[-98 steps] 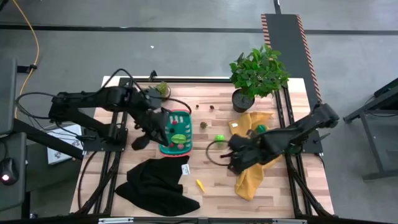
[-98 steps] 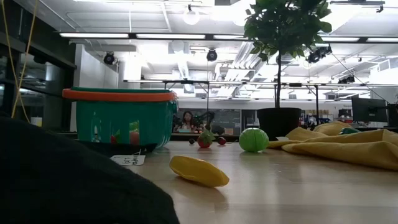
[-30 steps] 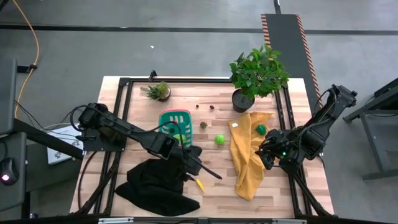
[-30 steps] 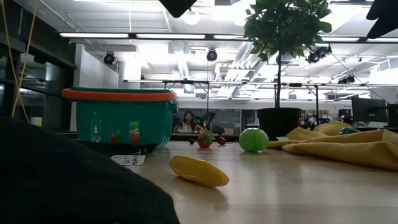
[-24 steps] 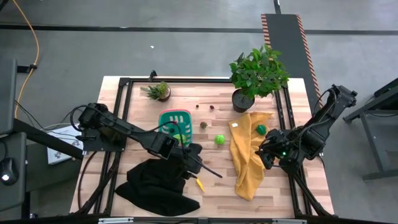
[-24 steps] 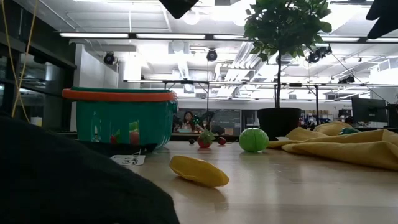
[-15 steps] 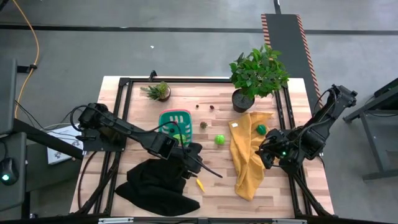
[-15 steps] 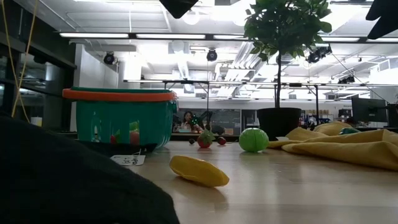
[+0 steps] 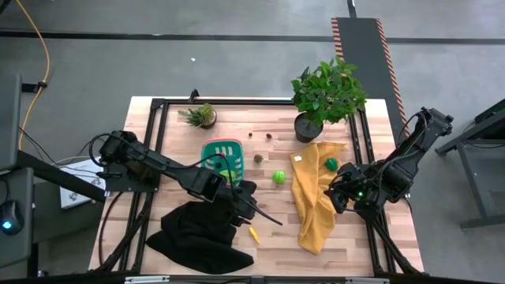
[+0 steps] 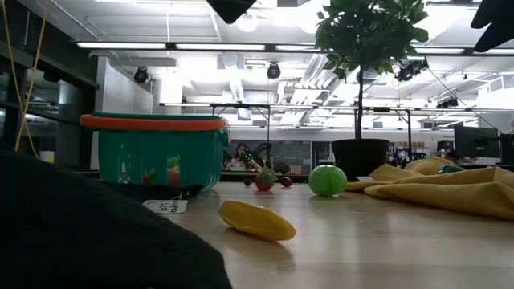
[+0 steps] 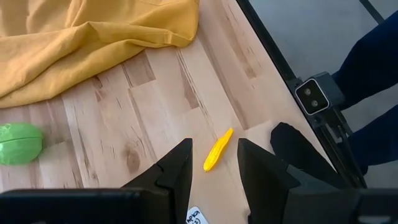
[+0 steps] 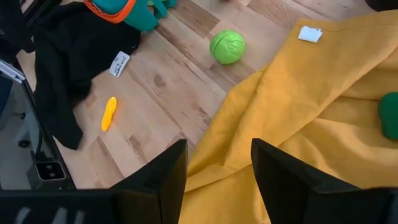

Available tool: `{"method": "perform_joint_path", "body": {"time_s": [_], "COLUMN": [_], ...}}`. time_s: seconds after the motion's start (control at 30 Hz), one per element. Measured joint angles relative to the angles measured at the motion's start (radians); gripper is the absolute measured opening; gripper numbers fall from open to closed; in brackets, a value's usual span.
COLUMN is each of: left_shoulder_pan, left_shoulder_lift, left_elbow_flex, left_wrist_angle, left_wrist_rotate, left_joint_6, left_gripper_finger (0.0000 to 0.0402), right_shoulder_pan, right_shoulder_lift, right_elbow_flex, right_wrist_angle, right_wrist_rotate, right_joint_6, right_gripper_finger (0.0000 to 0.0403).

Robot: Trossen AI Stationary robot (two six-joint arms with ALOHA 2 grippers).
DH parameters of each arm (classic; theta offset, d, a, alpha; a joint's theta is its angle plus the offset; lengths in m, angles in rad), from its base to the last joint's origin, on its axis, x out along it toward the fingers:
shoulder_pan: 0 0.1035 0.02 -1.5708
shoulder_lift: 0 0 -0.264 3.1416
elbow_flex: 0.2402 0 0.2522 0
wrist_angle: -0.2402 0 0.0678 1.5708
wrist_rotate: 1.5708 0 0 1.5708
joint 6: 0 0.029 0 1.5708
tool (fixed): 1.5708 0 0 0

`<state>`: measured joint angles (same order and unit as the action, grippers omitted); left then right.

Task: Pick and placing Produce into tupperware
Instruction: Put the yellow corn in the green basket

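The yellow toy piece [image 9: 253,233] lies on the wood near the black cloth. My left gripper [image 9: 270,218] hangs open above and just behind it. In the left wrist view, the gripper [image 11: 214,165] frames the yellow piece [image 11: 217,150] between its fingers without touching. The teal basket [image 9: 222,163] with the orange rim stands behind, with small pieces inside. A green ball [image 9: 278,177] rests on the table, and a dark green piece [image 9: 331,163] lies on the yellow cloth. My right gripper [image 9: 338,197] hovers open over the yellow cloth's right edge.
A black cloth [image 9: 196,233] lies at the near left and a yellow cloth [image 9: 313,197] runs down the right half. A large potted plant [image 9: 326,93] and a small one [image 9: 204,115] stand at the far edge. Three tiny pieces [image 9: 258,158] sit right of the basket.
About three seconds ago my left gripper was over the basket; it has since swung toward the near edge, above the yellow piece. My right gripper has drawn back toward the table's right edge. During the last second neither arm nor any object has moved.
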<state>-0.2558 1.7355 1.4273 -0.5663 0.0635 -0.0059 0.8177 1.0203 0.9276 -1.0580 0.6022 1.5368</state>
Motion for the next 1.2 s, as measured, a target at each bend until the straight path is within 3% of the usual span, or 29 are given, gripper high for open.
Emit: {"method": "perform_joint_path", "body": {"time_s": [1.2], "left_shoulder_pan": [-0.008], "left_shoulder_lift": [0.0], "left_elbow_flex": [0.0], "left_wrist_angle": [0.006], "left_wrist_rotate": [-0.082], "left_joint_6": [-0.002], "left_gripper_finger": [0.0117], "right_shoulder_pan": [0.0], "right_shoulder_lift": [0.0], "right_elbow_flex": [0.0], "right_wrist_angle": [-0.012], "right_wrist_rotate": [0.0], "right_joint_6": [-0.016], "right_gripper_finger": [0.0169]}}
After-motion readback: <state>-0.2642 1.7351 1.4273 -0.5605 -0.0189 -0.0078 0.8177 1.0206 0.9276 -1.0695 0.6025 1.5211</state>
